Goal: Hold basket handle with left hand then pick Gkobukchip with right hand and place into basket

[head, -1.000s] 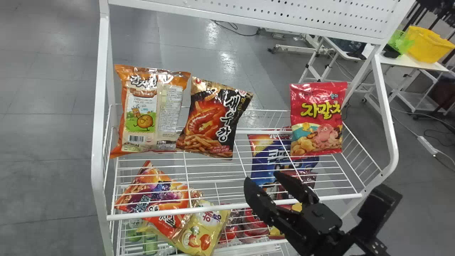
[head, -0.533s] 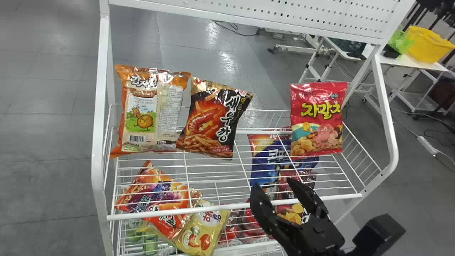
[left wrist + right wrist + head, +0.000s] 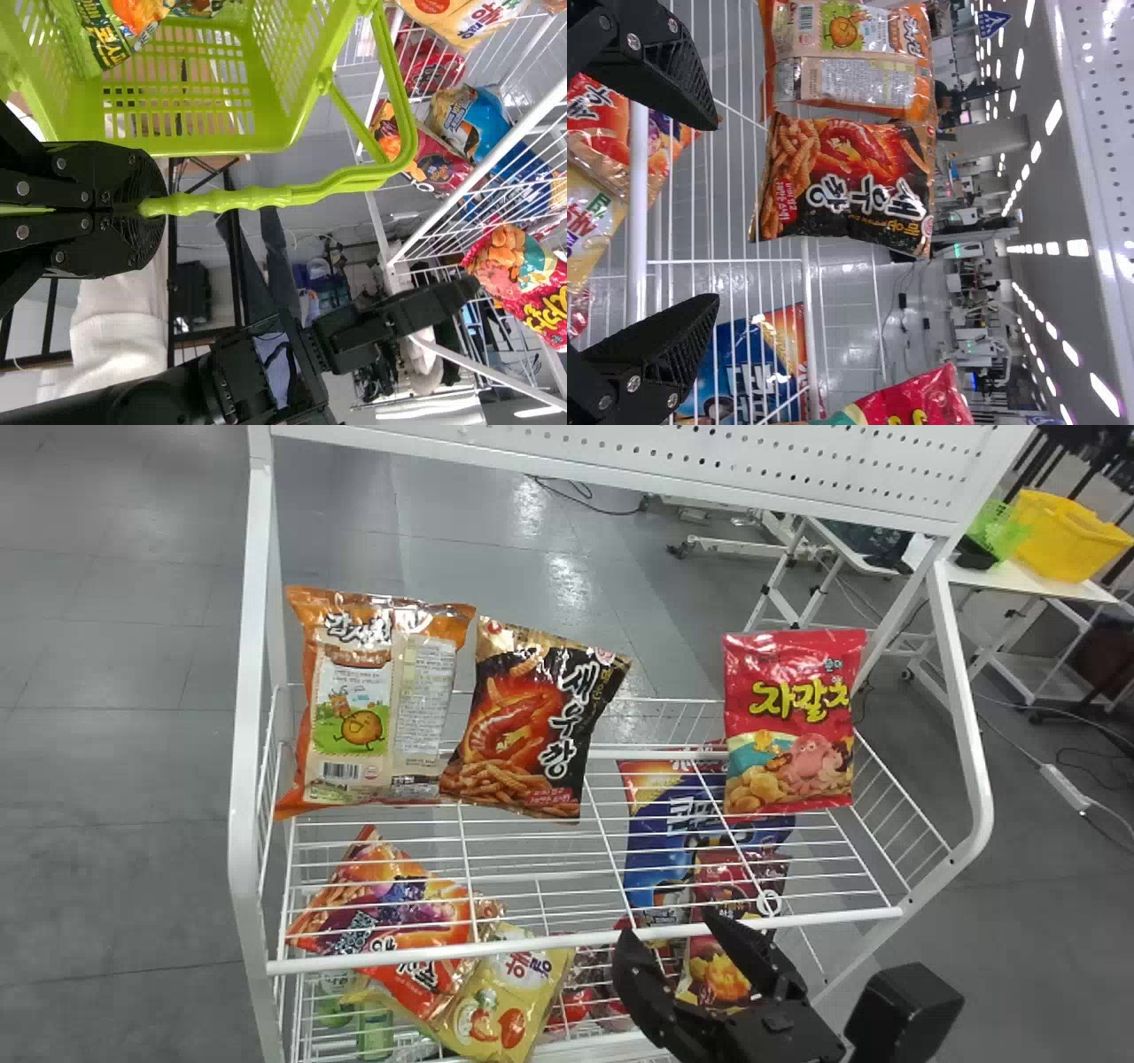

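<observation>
The left gripper [image 3: 148, 209] is clamped on the lime-green, ribbed plastic handle [image 3: 230, 199] of a lime-green slatted plastic basket [image 3: 213, 149], with a green foil snack bag [image 3: 80, 44] inside. The right gripper [image 3: 669, 928], open and empty, is by the front edge of the white wire shelf [image 3: 399, 953], right of its middle. Below lie blue [image 3: 660, 850] and maroon [image 3: 722, 872] foil bags; which pack is Gkobukchip, I cannot tell.
</observation>
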